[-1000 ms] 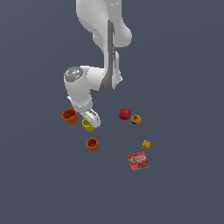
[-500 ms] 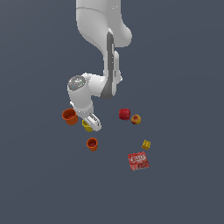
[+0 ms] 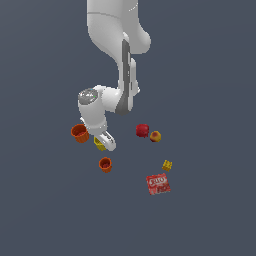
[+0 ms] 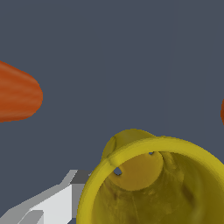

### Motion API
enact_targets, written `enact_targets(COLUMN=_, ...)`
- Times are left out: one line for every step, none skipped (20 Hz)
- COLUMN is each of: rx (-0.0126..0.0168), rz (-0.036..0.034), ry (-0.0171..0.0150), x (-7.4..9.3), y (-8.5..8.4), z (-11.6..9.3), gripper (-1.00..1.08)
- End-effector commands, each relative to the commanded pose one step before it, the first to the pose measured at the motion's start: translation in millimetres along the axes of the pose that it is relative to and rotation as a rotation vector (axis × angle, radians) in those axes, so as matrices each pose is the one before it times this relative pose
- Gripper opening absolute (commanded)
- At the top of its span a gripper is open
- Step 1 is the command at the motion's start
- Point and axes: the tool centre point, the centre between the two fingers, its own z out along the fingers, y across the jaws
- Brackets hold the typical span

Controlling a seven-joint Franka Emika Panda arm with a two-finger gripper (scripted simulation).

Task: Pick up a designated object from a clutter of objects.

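The white Panda arm hangs down from the top of the exterior view, folds at a grey-capped joint, and angles its wrist down to the dark grey floor. Its pincer sits low among the clutter, right at the small mustard-yellow tapered cup, which shows only as a yellow sliver beside the white fingers. In the wrist view that cup fills the lower part of the picture, its open mouth toward the camera and a white finger lying against its outer wall. Whether the pincer is clenched on the cup or released cannot be told; the far finger is hidden.

A larger orange cup stands just beside the pincer on the exterior view's left, a smaller orange cup near it toward the viewer. Well apart toward the exterior view's right lie a red round thing, a red-yellow fruit, a small yellow block and a flat red box.
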Motion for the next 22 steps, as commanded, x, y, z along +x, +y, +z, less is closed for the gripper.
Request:
enact_targets(rx=-0.00122, rz=0.00089, ry=-0.00097, x=0.04, y=0.81, z=1.11, gripper=-1.00)
enact_targets(rx=0.00000, rz=0.00000, ry=0.00000, x=0.00, y=0.00, z=0.00, gripper=-1.00)
enact_targets(rx=0.00000, rz=0.00000, ry=0.00000, x=0.00, y=0.00, z=0.00, gripper=-1.00)
enact_targets(rx=0.00000, rz=0.00000, ry=0.00000, x=0.00, y=0.00, z=0.00, gripper=-1.00)
enact_targets(rx=0.00121, rz=-0.00091, ry=0.00102, x=-0.05, y=-0.83, z=-1.04, gripper=-1.00)
enact_targets(rx=0.00000, rz=0.00000, ry=0.00000, x=-0.08, y=-0.06, z=-0.22, gripper=-1.00)
enact_targets(rx=0.00000, rz=0.00000, ry=0.00000, x=-0.23, y=-0.17, z=-0.67, gripper=-1.00)
enact_targets(rx=0.00000, rz=0.00000, ry=0.00000, x=-0.38, y=-0.28, z=-1.12, gripper=-1.00)
enact_targets(rx=0.00000, rz=0.00000, ry=0.00000, x=-0.54, y=-0.40, z=-1.56, gripper=-1.00)
enact_targets(rx=0.00000, rz=0.00000, ry=0.00000, x=-0.69, y=-0.51, z=-2.01, gripper=-1.00)
enact_targets(rx=0.00000, rz=0.00000, ry=0.00000, x=-0.84, y=-0.62, z=-2.46, gripper=-1.00)
enact_targets(rx=0.00000, rz=0.00000, ry=0.00000, x=-1.00, y=-0.73, z=-2.91, gripper=-1.00)
enact_targets(rx=0.00000, rz=0.00000, ry=0.00000, x=-1.15, y=-0.84, z=-3.36, gripper=-1.00)
enact_targets(rx=0.00000, rz=0.00000, ry=0.00000, x=-1.30, y=-0.96, z=-3.82, gripper=-1.00)
enact_targets(rx=0.00000, rz=0.00000, ry=0.00000, x=-1.46, y=-1.07, z=-4.28, gripper=-1.00)
enact_targets(rx=0.00000, rz=0.00000, ry=0.00000, x=-1.61, y=-1.18, z=-4.75, gripper=-1.00)
enact_targets(rx=0.00000, rz=0.00000, ry=0.00000, x=-1.76, y=-1.30, z=-5.22, gripper=-1.00)
enact_targets(rx=-0.00004, rz=0.00059, ry=-0.00035, x=-1.74, y=-1.16, z=-5.54, gripper=-1.00)
enact_targets(rx=0.00000, rz=0.00000, ry=0.00000, x=-2.08, y=-1.52, z=-6.19, gripper=-1.00)
enact_targets(rx=0.00000, rz=0.00000, ry=0.00000, x=-2.23, y=-1.64, z=-6.69, gripper=-1.00)
enact_targets(rx=0.00000, rz=0.00000, ry=0.00000, x=-2.38, y=-1.75, z=-7.17, gripper=-1.00)
enact_targets(rx=0.00000, rz=0.00000, ry=0.00000, x=-2.51, y=-1.85, z=-7.63, gripper=-1.00)
